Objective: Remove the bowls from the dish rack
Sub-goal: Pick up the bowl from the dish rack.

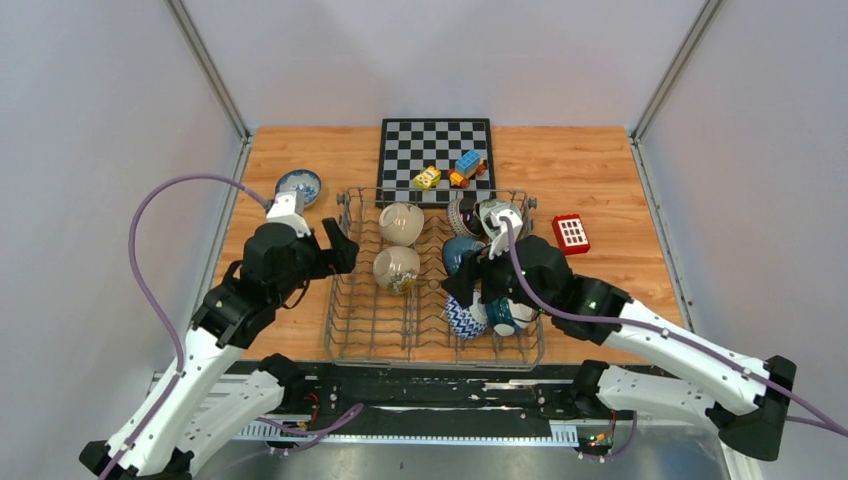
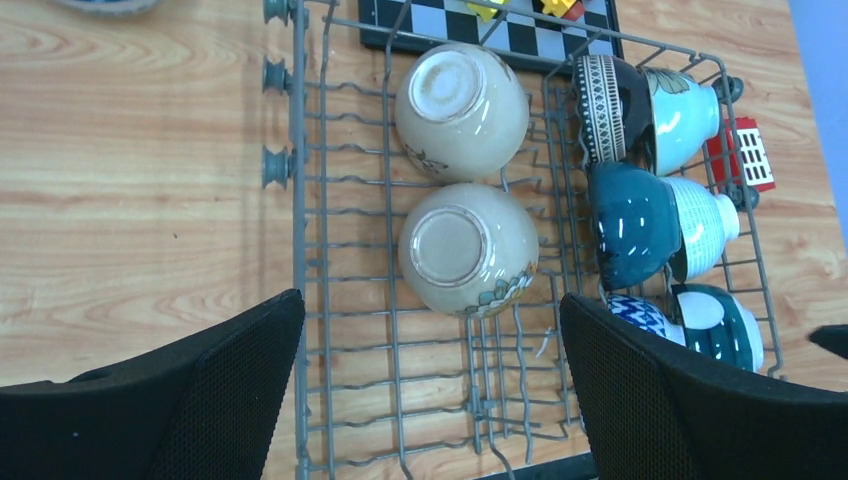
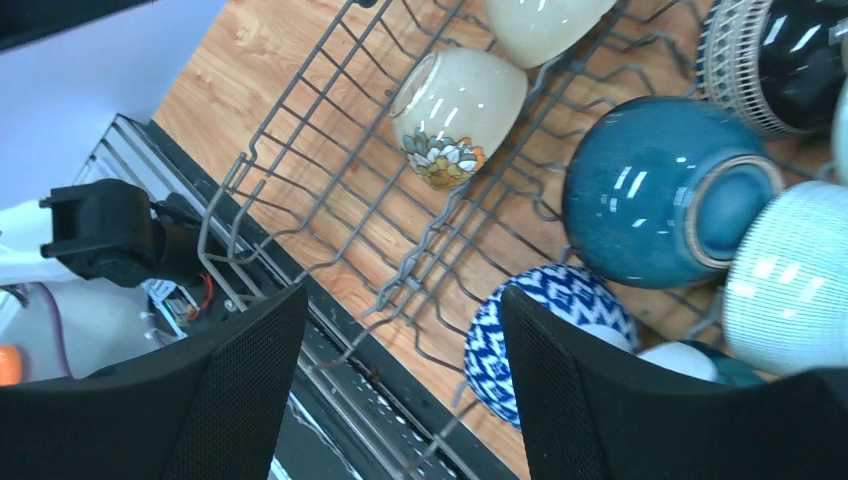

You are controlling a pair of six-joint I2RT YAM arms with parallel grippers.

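Bright, even light; glare on bowls (image 3: 650, 190).

The grey wire dish rack (image 1: 380, 328) sits on the bench, long side towards the arms. In its left half two cream bowls (image 2: 462, 110) (image 2: 468, 248) lie tipped, feet up; the nearer carries a flower motif. Along the right side, pairs lean together: a dark-patterned bowl (image 2: 610, 105) against a pale mint bowl (image 2: 685, 115), a dark teal bowl (image 2: 630, 225) against a white ribbed bowl (image 2: 705, 228), and a blue zigzag bowl (image 2: 640, 315) beside a teal bowl (image 2: 725, 325). A blue-and-white bowl (image 1: 298, 184) stands upright outside, off the far-left corner.
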